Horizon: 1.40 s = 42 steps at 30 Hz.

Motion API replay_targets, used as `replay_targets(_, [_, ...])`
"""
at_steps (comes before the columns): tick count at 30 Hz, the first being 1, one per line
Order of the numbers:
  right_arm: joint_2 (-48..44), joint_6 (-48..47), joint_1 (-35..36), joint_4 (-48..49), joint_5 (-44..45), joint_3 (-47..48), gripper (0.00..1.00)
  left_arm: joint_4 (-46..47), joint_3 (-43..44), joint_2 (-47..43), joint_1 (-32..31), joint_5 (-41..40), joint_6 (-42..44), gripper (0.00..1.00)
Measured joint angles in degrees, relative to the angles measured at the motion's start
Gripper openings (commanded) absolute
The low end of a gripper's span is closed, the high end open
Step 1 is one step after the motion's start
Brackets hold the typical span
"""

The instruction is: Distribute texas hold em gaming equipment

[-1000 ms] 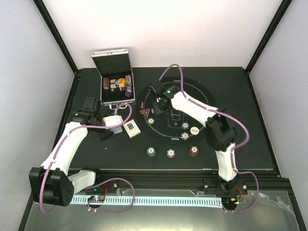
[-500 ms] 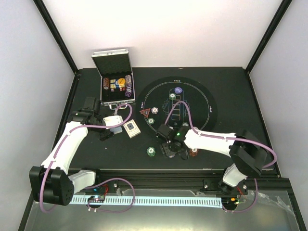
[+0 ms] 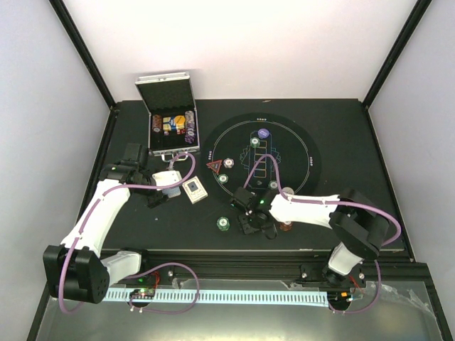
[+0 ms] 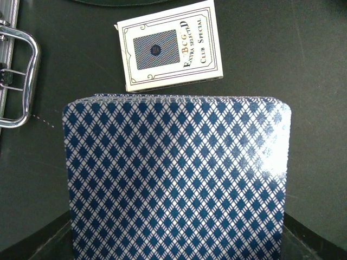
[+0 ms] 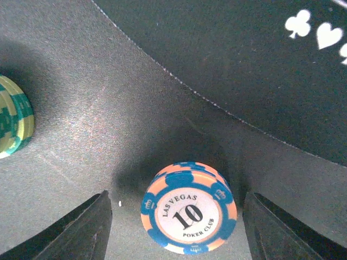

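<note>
While several pieces already lie on or about the round black printed mat (image 3: 302,145), among them a red triangle token (image 3: 213,168), a blue round button (image 3: 264,133) and a stack of green poker chips (image 3: 223,223) just off its near rim, more chips (image 3: 174,125) sit in the open silver hinged case (image 3: 165,91). I see no cards dealt, so I'd judge the job about midway.

The right arm (image 3: 313,206) is stretched leftward across the table to the near edge of the mat. Its right gripper (image 3: 254,219) is spread wide astride an orange-and-blue stack of chips (image 5: 188,215) standing just outside the mat, with a gap either side. The left gripper (image 3: 161,190), reaching toward the case, is clamped on a deck of blue diamond-backed playing cards (image 4: 176,179), near the white cardboard card box (image 4: 169,46).
</note>
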Motion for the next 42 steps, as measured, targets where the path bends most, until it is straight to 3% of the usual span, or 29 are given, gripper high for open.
replay_targets(7, [1.1,0.0,0.0,1.2,-0.3,-0.3,0.59,0.0,0.0,0.0,0.0,0.0,0.0,0.01])
replay_targets(16, [1.1,-0.2,0.1,1.0,0.3,-0.4,0.39,0.0,0.0,0.0,0.0,0.0,0.0,0.02])
replay_targets(25, [1.0,-0.9,0.2,-1.8,2.2,0.9,0.37,0.0,0.0,0.0,0.0,0.0,0.0,0.02])
replay_targets(35, [-1.2,-4.1,-0.5,-7.7,4.3,9.9,0.37,-0.3,0.3,0.0,0.0,0.0,0.0,0.01])
replay_targets(42, [-0.7,-9.9,-13.4,-11.1,6.6,20.7,0.37,-0.4,0.7,0.0,0.0,0.0,0.0,0.02])
